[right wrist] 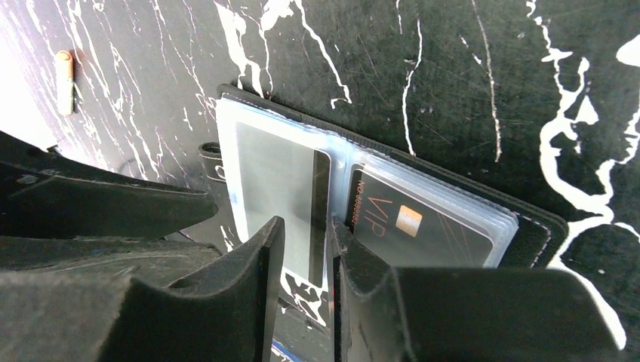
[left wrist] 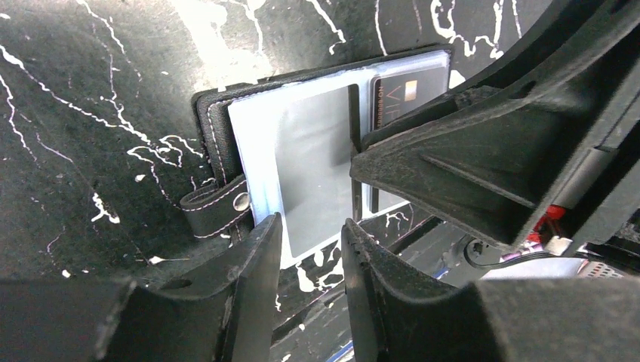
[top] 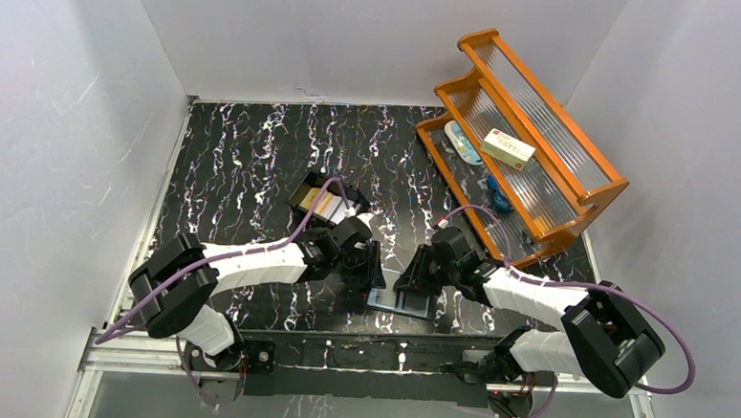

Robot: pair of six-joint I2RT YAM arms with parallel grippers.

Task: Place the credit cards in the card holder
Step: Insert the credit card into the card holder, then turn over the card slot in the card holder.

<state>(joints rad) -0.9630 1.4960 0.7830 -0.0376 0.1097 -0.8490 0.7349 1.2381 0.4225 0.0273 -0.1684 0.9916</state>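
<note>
From above, the card holder (top: 398, 302) lies open on the black marbled desk (top: 255, 155), close to the near edge. Its long axis runs left to right, a little tilted. The left claw (top: 370, 278) and the right claw (top: 411, 280) lean over it from both sides and hide its far part. Farther back sits a black box (top: 321, 199) with a beige card (top: 324, 205) in it. At the right an orange wooden rack (top: 528, 141) carries a cream-and-red carton (top: 507, 148). In the left wrist view the card holder (left wrist: 219, 132) shows black leather with pale stitching and clear sleeves. Its snap tab (left wrist: 219, 209) points outward. A silver-grey card (left wrist: 313, 166) fills one sleeve. The left claw (left wrist: 311, 260) has its fingers apart, with nothing between them. The right claw (left wrist: 468, 162) covers much of the other sleeve. In the right wrist view the silver-grey card (right wrist: 275, 192) has a dark stripe, and a black VIP card (right wrist: 423, 226) lies in the next sleeve of the card holder (right wrist: 540, 226). The right claw (right wrist: 306, 264) stands with a narrow gap over the fold and clamps nothing.
</note>
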